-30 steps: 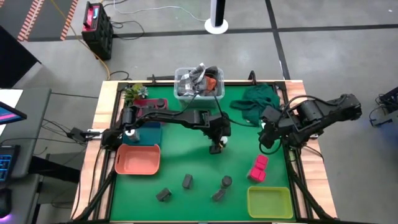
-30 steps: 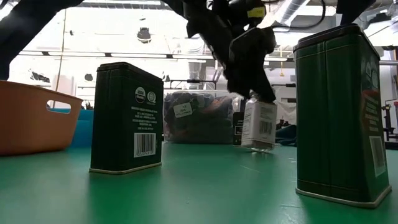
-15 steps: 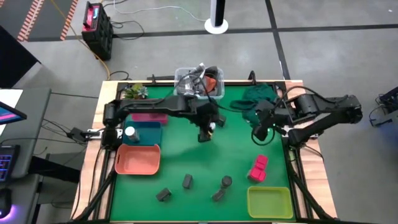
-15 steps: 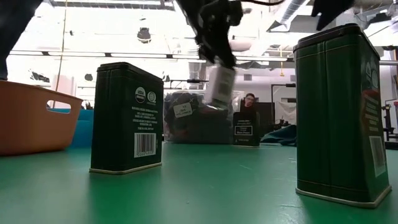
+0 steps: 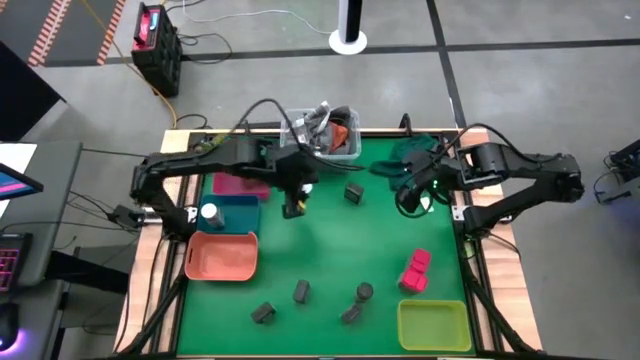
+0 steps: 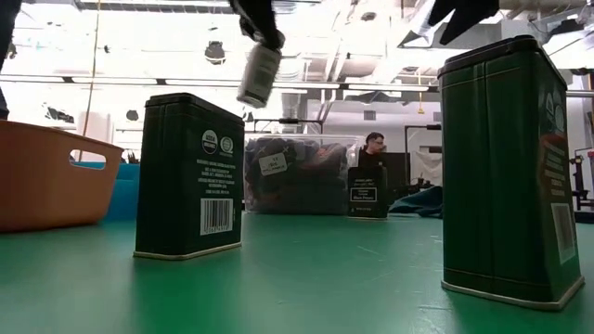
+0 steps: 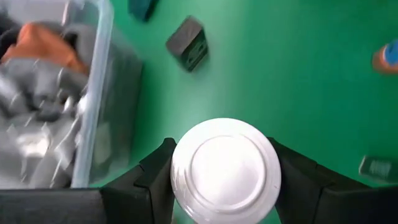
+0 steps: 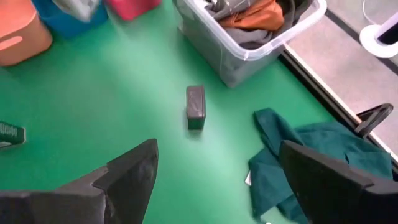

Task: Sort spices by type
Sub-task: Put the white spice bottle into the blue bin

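White-topped jar [image 7: 225, 170] is clamped in the left hand [image 5: 294, 195], carried above the surface near the clear bin [image 5: 345, 148]. Right hand [image 5: 411, 196] is held apart, idle. Risk: tilted jar could slip if swung quickly toward the blue tray [image 5: 243, 212].

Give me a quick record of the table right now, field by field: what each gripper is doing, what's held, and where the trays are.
Left gripper: shut on white-topped jar, lifted above the mat
Right gripper: open, empty, near the teal cloth
Blue tray: holds one white-topped jar
Orange tray: left side of the mat
Yellow tray: front right corner
Pink blocks: on the mat
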`<control>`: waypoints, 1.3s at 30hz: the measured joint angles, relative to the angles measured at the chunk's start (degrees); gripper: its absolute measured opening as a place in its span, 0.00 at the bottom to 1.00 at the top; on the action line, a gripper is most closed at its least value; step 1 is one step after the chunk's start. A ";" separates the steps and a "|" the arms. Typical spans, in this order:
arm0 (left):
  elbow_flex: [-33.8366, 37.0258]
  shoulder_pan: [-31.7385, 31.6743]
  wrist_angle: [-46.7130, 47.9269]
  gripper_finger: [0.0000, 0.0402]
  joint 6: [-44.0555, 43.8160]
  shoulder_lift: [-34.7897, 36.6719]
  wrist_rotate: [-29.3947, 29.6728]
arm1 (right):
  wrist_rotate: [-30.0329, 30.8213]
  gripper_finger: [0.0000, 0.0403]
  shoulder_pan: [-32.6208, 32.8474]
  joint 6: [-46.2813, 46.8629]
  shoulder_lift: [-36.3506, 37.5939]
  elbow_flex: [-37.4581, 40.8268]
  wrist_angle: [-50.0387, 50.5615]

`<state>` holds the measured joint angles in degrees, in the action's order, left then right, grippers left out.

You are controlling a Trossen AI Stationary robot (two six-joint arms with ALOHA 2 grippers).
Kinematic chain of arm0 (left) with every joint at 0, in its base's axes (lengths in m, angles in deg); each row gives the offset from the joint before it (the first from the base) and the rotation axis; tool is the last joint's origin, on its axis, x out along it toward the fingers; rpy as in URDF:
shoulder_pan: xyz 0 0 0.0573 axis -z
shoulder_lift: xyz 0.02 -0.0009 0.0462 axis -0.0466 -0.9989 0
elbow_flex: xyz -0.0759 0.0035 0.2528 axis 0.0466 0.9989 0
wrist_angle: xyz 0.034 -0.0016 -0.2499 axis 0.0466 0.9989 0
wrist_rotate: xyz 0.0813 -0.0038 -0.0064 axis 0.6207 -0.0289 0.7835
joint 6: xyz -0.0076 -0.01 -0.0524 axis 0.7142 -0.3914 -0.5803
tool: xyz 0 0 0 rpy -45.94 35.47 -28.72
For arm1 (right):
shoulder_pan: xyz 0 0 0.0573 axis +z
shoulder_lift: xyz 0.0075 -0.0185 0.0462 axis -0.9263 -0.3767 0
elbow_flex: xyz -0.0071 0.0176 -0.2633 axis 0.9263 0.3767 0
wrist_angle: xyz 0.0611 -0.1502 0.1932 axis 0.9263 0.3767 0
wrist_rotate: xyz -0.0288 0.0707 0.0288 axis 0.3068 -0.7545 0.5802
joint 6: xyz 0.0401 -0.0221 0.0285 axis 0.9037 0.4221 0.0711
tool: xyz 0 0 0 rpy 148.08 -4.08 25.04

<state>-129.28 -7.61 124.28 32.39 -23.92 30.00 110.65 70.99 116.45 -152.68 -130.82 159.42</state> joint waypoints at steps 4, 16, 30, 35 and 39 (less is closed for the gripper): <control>0.00 -0.01 5.14 0.49 -0.89 3.74 1.29 | 0.00 0.89 -1.20 -0.91 0.00 -0.02 -1.34; 29.20 0.03 -0.46 0.49 -13.85 28.08 4.66 | -0.01 0.89 -3.57 -3.72 0.00 -0.02 -6.54; 56.49 0.03 -13.35 0.49 -25.93 43.81 13.42 | -0.07 0.89 -5.97 -5.20 -0.04 -0.02 -12.38; 61.35 0.25 -17.25 0.49 -26.45 43.75 13.26 | -0.09 0.89 -5.95 -4.26 -0.04 -0.02 -12.46; 64.41 0.67 -20.37 0.49 -26.58 43.76 13.29 | -0.12 0.89 -5.95 -3.60 -0.04 -0.02 -12.38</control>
<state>-64.87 -6.94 103.90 5.81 19.84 43.29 110.53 65.04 112.85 -152.73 -130.84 147.04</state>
